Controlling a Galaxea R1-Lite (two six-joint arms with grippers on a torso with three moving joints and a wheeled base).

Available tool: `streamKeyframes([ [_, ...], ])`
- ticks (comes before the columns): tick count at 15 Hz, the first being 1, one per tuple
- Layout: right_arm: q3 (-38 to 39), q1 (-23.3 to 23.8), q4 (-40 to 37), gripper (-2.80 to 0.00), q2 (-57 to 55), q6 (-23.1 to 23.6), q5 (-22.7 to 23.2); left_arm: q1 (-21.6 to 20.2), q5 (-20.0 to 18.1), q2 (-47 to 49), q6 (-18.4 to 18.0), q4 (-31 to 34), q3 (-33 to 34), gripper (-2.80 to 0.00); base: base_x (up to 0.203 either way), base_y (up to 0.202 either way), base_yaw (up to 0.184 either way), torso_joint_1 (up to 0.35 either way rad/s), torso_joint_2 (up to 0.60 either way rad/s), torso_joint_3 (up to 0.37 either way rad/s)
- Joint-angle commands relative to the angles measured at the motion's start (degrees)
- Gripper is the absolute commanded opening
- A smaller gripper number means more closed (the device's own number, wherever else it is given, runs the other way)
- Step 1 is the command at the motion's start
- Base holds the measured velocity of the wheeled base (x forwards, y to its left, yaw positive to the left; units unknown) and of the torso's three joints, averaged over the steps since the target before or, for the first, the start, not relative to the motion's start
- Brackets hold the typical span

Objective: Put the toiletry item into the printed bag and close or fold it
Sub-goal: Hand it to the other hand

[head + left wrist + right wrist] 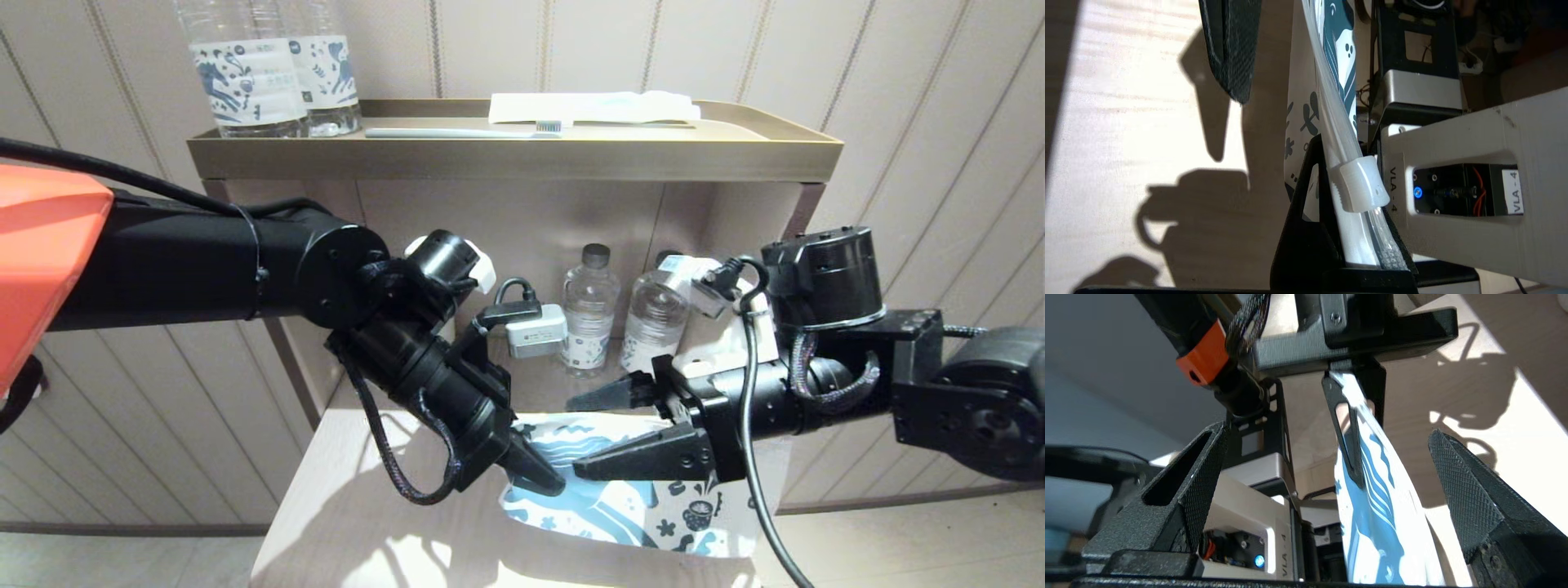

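Two grippers over the table: left gripper [535,474] pinching the printed bag [629,506], right gripper [600,433] wide apart alongside.

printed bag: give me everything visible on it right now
The printed bag is a flat white plastic pouch with blue horse-and-doodle print, a clear zip strip and a white slider. It hangs on edge above the pale tabletop, pinched at its top edge by the shut left gripper. The open right gripper straddles it; contact can't be confirmed.
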State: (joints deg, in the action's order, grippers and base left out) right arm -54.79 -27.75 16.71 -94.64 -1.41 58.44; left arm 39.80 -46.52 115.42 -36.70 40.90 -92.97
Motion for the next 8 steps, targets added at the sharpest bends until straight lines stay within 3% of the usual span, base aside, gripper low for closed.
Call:
streamKeyframes([
  [1,-1.18,-0.07,0.69,0.00,-1.12,-2.36,-0.06,0.00,-0.24,0.38,2.08,-1.75,0.04,-2.80,0.000,0.000,0.000,0.000,0.00,0.000],
  [5,0.01,-2.04,8.21,0.00,-1.85,-7.55,-6.15,0.01,-0.24,0.42,3.21,-3.02,0.50,-2.80,0.000,0.000,0.000,0.000,0.00,0.000],
  [8,0.75,-2.04,8.60,0.00,-1.96,-6.85,-5.88,0.01,-0.41,0.24,3.12,-2.93,1.03,-2.80,0.000,0.000,0.000,0.000,0.00,0.000],
])
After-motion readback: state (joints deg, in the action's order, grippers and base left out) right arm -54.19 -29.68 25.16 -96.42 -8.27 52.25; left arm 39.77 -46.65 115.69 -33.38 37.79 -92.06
